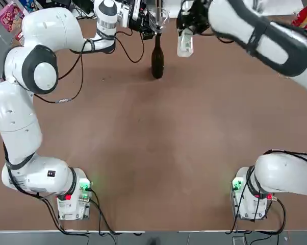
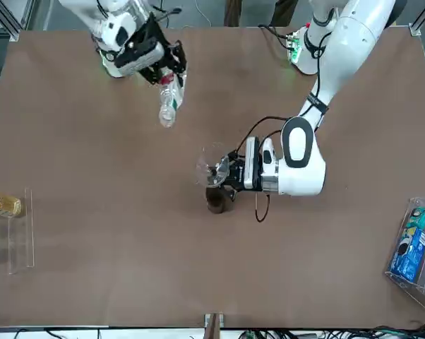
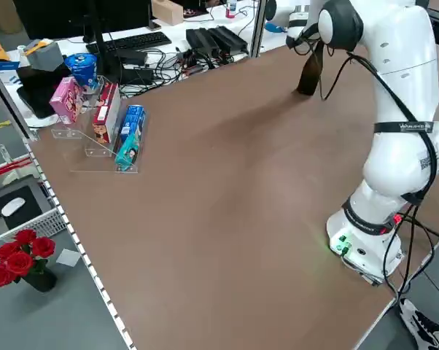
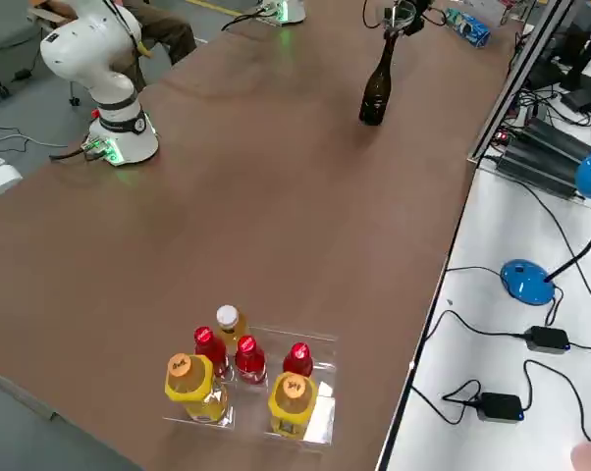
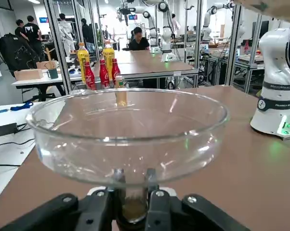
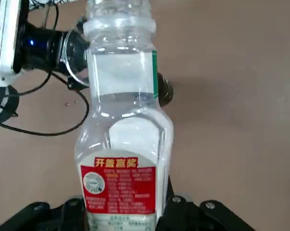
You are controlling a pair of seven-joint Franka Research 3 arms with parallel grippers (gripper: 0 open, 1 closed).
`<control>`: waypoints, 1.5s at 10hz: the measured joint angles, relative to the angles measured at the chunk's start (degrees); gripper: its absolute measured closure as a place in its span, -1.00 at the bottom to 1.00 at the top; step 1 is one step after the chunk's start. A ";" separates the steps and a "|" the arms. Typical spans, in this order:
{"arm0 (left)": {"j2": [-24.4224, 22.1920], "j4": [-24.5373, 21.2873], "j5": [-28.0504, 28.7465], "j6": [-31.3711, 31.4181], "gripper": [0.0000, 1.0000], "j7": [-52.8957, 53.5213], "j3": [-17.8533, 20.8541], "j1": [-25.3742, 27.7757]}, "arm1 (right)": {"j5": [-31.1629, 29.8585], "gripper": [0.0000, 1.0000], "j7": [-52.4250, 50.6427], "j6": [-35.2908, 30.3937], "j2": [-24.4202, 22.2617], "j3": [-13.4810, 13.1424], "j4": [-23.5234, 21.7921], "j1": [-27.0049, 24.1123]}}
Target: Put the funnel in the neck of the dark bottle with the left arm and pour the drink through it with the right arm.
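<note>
The dark bottle (image 1: 157, 61) stands upright at the far middle of the table. My left gripper (image 2: 232, 176) is shut on the stem of the clear funnel (image 2: 212, 169), holding it upright right over the bottle's neck. In the left wrist view the funnel (image 5: 128, 134) fills the frame, its stem pinched between the fingers (image 5: 99, 207). My right gripper (image 1: 188, 23) is shut on the drink (image 1: 185, 43), a clear bottle with its cap off, tilted and a short way to the right of the funnel. The drink (image 6: 121, 144) still holds liquid, and no stream shows.
A clear rack of red and yellow bottles (image 4: 241, 378) sits at the table's right edge. Snack boxes in clear holders (image 3: 103, 120) stand at the left edge. Both arm bases (image 1: 72, 196) are at the near edge. Cables and a keyboard lie beyond the far edge.
</note>
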 joint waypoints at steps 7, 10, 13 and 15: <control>0.24 0.01 -0.41 -0.29 0.51 0.00 -0.11 0.10 | -14.39 0.03 11.21 -1.38 21.71 7.56 13.00 1.73; 0.28 0.01 -0.42 -0.49 0.51 0.22 -0.12 0.13 | -14.81 0.03 15.25 -3.46 24.12 9.28 15.38 2.80; 0.44 0.01 -0.69 -0.98 0.51 0.99 -0.14 0.25 | -15.09 0.03 21.75 -6.65 28.14 11.63 18.28 2.96; 0.50 0.02 -0.83 -1.01 0.51 1.04 -0.17 0.31 | -15.48 0.03 22.64 -6.83 30.78 12.42 19.52 3.23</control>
